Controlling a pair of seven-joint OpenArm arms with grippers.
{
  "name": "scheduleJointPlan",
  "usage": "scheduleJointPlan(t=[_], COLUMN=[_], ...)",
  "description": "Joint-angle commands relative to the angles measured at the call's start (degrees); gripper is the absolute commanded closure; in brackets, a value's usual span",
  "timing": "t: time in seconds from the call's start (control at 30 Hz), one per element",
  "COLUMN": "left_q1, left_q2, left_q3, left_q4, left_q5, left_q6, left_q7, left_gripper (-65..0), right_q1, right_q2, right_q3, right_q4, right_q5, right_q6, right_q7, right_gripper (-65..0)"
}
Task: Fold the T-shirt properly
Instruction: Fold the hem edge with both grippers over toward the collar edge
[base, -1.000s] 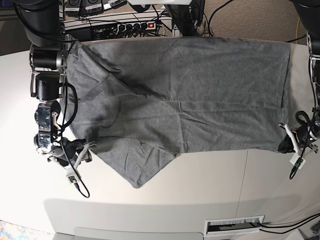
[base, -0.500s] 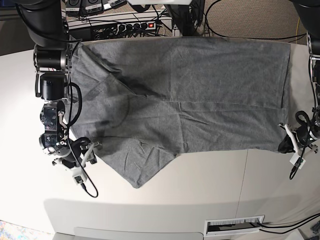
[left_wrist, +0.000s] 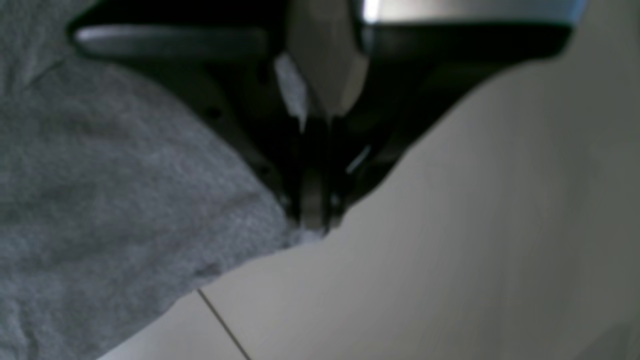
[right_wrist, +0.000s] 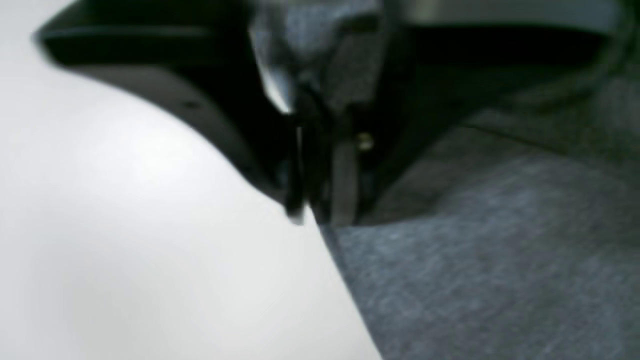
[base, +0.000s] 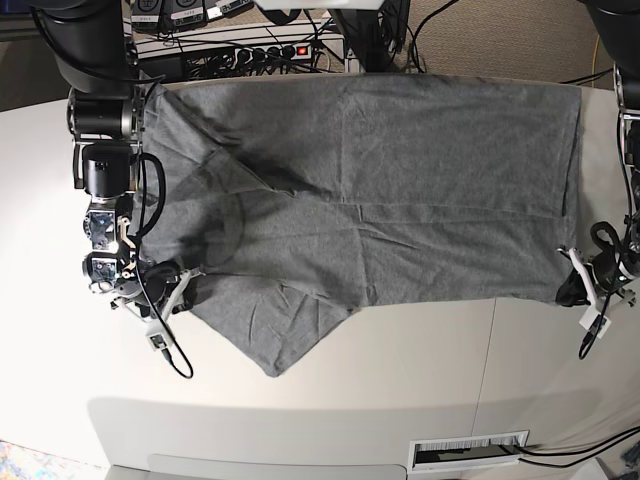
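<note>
The heather-grey T-shirt lies spread across the white table, with one sleeve pointing to the front. My right gripper, at the left of the base view, is closing on the shirt's left edge. In the right wrist view the jaws are closing on the cloth. My left gripper, at the right of the base view, is shut on the shirt's front right corner. In the left wrist view it pinches the cloth right at its tip.
A power strip and cables lie behind the table's far edge. A seam runs across the tabletop near the front right. A slotted vent sits below the front edge.
My right gripper has moved a little to the right and back in the base view. My left gripper has not moved.
</note>
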Motion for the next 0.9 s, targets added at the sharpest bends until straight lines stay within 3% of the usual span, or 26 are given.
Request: scheduleJointPlan(t=[0.0, 0.03, 0.23, 0.53, 0.87], left_q1=[-1.7, -1.7, -1.7, -1.7, -1.7], left_q2=[-1.5, -1.5, -2.3, -7.3, -11.3], left_q3=[-0.5, -0.5, -0.5, -0.5, -0.5], left_q4=[0.8, 0.8, 0.9, 2.7, 8.8], left_q5=[-1.0, -1.0, -2.0, -10.6, -30.1], left_q6=[0.2, 0.2, 0.2, 0.2, 0.2], left_q7=[-1.7, -1.7, -1.6, 0.1, 19.4], left_gripper=[0.0, 0.0, 0.0, 0.0, 0.0], right_q1=[1.7, 1.9, 2.1, 2.1, 0.7], right_q2=[0.7, 0.7, 1.0, 1.0, 1.6], right_q3=[0.1, 0.1, 0.2, 0.2, 0.2], right_q4=[0.5, 0.6, 5.7, 18.1, 30.8], right_q5=[0.0, 1.0, 3.8, 10.3, 23.1], right_q6=[-0.2, -0.2, -0.2, -0.2, 0.1], right_q7=[-2.3, -3.5, -8.8, -20.1, -38.9], right_gripper=[-2.7, 0.0, 0.0, 0.0, 0.0])
